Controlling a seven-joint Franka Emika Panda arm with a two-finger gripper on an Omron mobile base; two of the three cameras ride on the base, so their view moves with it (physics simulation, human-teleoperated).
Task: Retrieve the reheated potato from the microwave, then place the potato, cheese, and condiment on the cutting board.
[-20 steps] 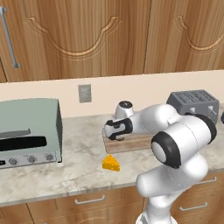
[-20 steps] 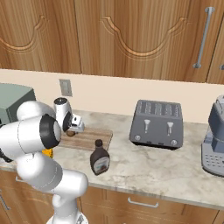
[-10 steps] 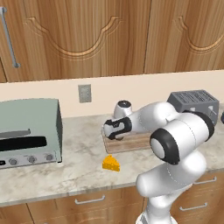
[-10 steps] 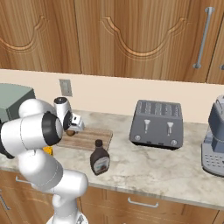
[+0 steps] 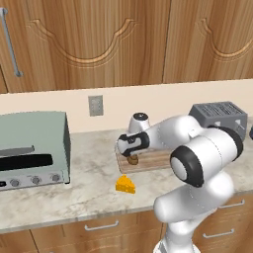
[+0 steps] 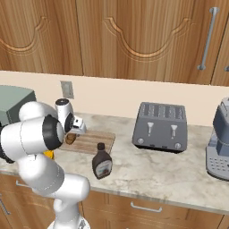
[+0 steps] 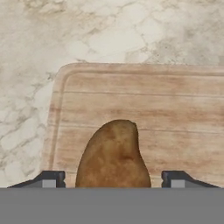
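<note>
Pincer (image 7: 113, 178) released: in the hand view, dark fingertips (image 7: 52, 178) parted at either side of the potato (image 7: 113, 157), a sliver of board visible between each tip and the skin, no contact to be seen. Potato lying flat on the cutting board (image 7: 144, 100), toward 6 o'clock of the board's visible face in that view, narrow end pointing to 12 o'clock. Dull brown skin, faintly mottled, egg-shaped. Lengthwise grooves and one rounded corner of the board plain at 10 o'clock, marbled table (image 7: 109, 30) beyond at 12. From the left base view, pincer (image 5: 132, 154) pointing down just above the potato (image 5: 132, 159), at the board's (image 5: 155, 159) 9 o'clock end; cheese (image 5: 125, 185) on the table off the board at 7 o'clock, a yellow-orange wedge, apart from the wood; pale green toaster oven (image 5: 29, 148) well off at 9 o'clock. From the right base view, the condiment (image 6: 102, 162) upright on the table at 5 o'clock of the board (image 6: 94, 141), just beside its edge, dark bottle with a narrower neck; potato (image 6: 70, 139) below the pincer (image 6: 71, 134); grey toaster (image 6: 161, 127) at 3 o'clock, well apart.
</note>
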